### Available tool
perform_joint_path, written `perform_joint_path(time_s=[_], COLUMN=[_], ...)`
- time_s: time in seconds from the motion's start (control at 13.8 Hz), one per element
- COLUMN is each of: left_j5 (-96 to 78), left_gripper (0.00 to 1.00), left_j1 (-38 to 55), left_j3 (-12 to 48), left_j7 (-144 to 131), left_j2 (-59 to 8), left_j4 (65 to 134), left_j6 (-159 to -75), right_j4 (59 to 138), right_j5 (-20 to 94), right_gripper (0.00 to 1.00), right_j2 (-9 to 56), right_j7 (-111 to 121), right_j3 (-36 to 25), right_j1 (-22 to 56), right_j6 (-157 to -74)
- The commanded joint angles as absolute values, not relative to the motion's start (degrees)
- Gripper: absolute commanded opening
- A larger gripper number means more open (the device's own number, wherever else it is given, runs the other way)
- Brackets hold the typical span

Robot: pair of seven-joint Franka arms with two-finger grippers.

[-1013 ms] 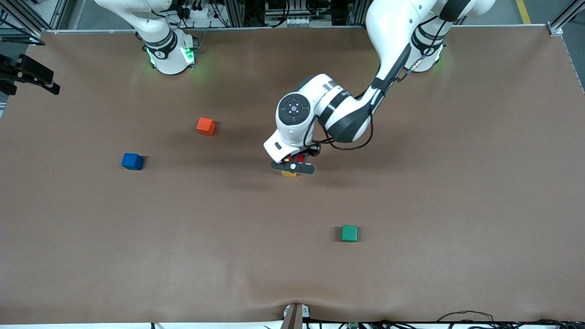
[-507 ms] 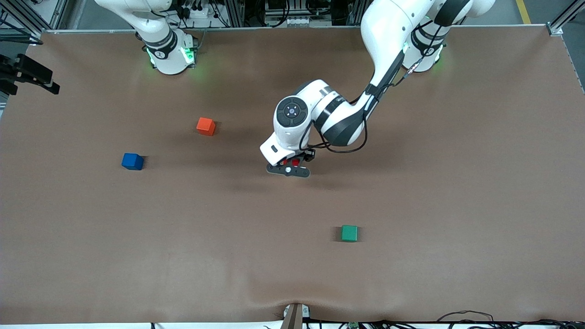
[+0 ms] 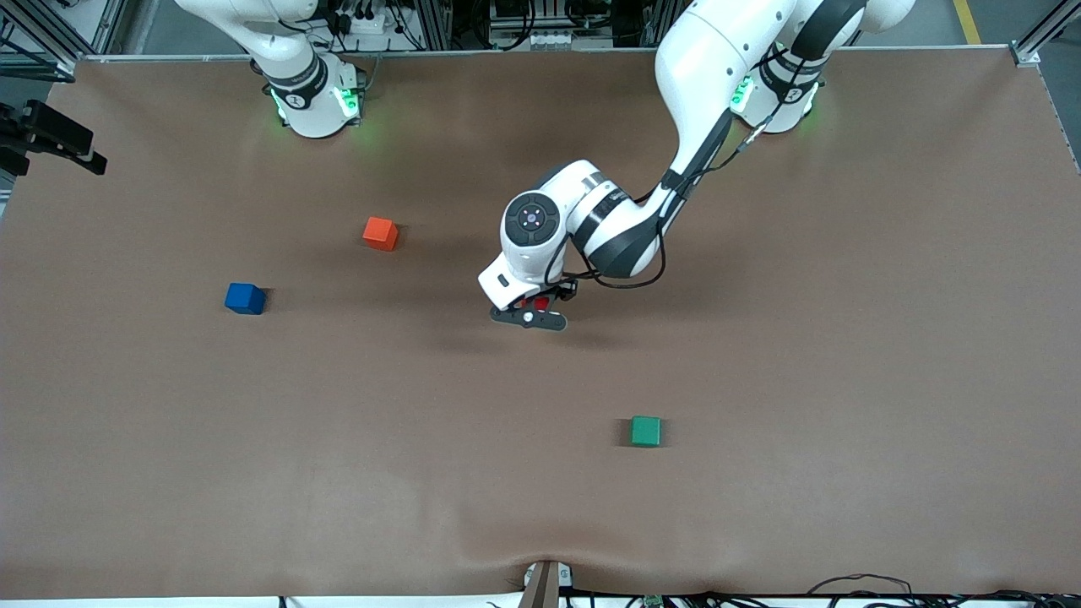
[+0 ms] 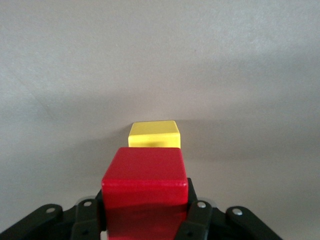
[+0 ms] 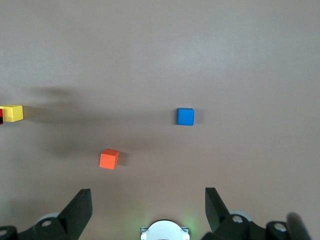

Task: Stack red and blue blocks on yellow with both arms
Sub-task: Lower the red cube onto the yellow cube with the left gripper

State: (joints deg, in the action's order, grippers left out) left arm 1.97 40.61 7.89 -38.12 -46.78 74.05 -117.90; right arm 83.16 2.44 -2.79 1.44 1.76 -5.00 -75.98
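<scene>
Brown table [image 3: 844, 380]: left pincer [image 3: 535, 306] gripping red block [image 4: 145, 192].

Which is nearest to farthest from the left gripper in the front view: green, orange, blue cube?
From the left gripper, shut on the red cube:
1. Green cube, nearer the camera.
2. Orange cube, toward the right arm's end.
3. Blue cube, farther that way.

red cube [image 4: 145, 187] 1 | blue cube [image 3: 245, 298] 1 | yellow cube [image 4: 153, 134] 1 | orange cube [image 3: 380, 233] 1 | green cube [image 3: 646, 431] 1
</scene>
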Motion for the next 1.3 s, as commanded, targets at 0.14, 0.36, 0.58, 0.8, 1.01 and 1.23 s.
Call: perform_joint_path(time_s=[0.14, 0.36, 0.58, 0.8, 1.01, 1.23], left_j5=[1.93, 1.93, 1.93, 2.02, 2.02, 2.11], left_gripper=[0.0, 0.0, 0.0, 0.0, 0.0, 0.27], left_j1=[42.19, 42.19, 42.27, 43.15, 43.24, 43.24], left_j3=[6.59, 6.5, 6.5, 5.72, 5.71, 5.71], left_j7=[-38.67, -38.67, -38.67, -38.67, -38.67, -38.67], left_j2=[-48.86, -49.3, -49.83, -49.75, -49.75, -49.75], left_j4=[72.42, 72.42, 72.51, 72.77, 72.86, 72.86], left_j6=[-119.18, -119.97, -120.15, -120.15, -120.15, -120.15], right_j4=[82.71, 82.71, 82.71, 82.62, 82.62, 82.27], right_j5=[3.34, 3.34, 3.34, 3.34, 3.34, 3.34], right_gripper=[1.0, 1.0, 1.0, 1.0, 1.0, 1.0], right_j2=[-2.72, -2.72, -2.64, -2.37, -2.37, -1.58], right_j7=[0.97, 0.97, 0.97, 0.97, 0.97, 0.97], right_j3=[2.37, 2.37, 2.37, 2.37, 2.37, 2.37], right_j1=[-5.98, -5.98, -5.98, -5.98, -5.98, -5.8], right_j6=[-76.03, -76.03, -76.03, -76.03, -76.03, -76.03])
